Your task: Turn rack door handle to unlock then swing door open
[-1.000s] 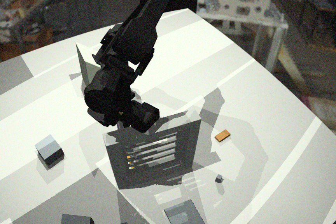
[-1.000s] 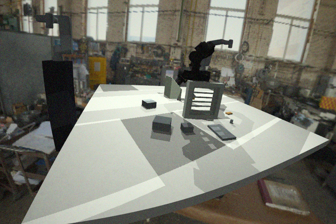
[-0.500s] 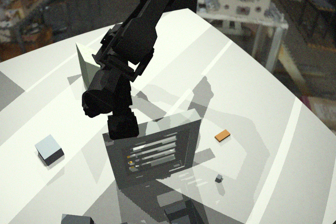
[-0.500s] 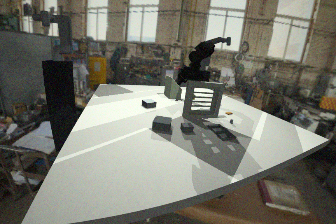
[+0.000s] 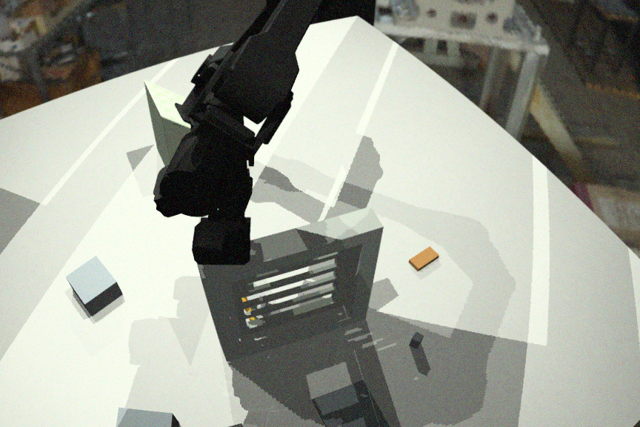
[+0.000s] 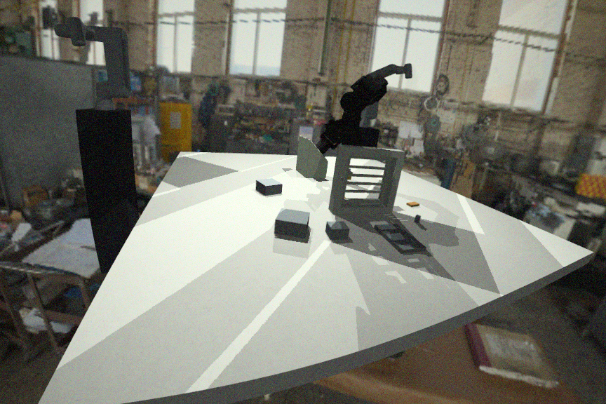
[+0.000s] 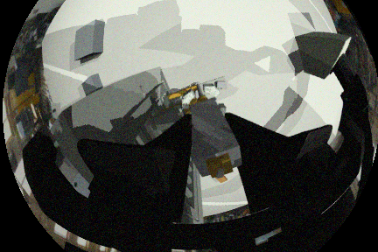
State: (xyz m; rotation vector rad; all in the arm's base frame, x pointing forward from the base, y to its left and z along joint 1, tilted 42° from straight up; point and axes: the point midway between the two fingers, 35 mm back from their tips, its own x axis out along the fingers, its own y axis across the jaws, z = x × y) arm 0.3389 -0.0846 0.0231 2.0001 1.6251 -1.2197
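Observation:
The grey frame [image 5: 222, 308] [image 6: 338, 184] stands upright on the table. The slatted door [image 6: 367, 175] lies within its opening, closed as far as I can see. My gripper [image 7: 208, 119] is shut on the door's grey handle [image 7: 216, 143], with a black finger on each side of it in the wrist view. Gripper and handle are turned well away from upright; the exact angle cannot be read. In the top view the gripper's body is behind and above the frame's top left corner, and the fingertips are hidden. Orange latch pieces [image 5: 247, 310] show at the opening's left side.
A pale green wedge [image 5: 161, 124] [image 6: 309, 159] [image 7: 319, 52] stands beside the arm. Grey blocks [image 5: 92, 277] [image 6: 292, 224] [image 7: 89, 40] lie left and in front of the frame. A flat slab [image 6: 398, 238] lies in front. An orange block [image 5: 424, 258] [image 6: 413, 203] and small dark cube [image 5: 415, 339] lie right.

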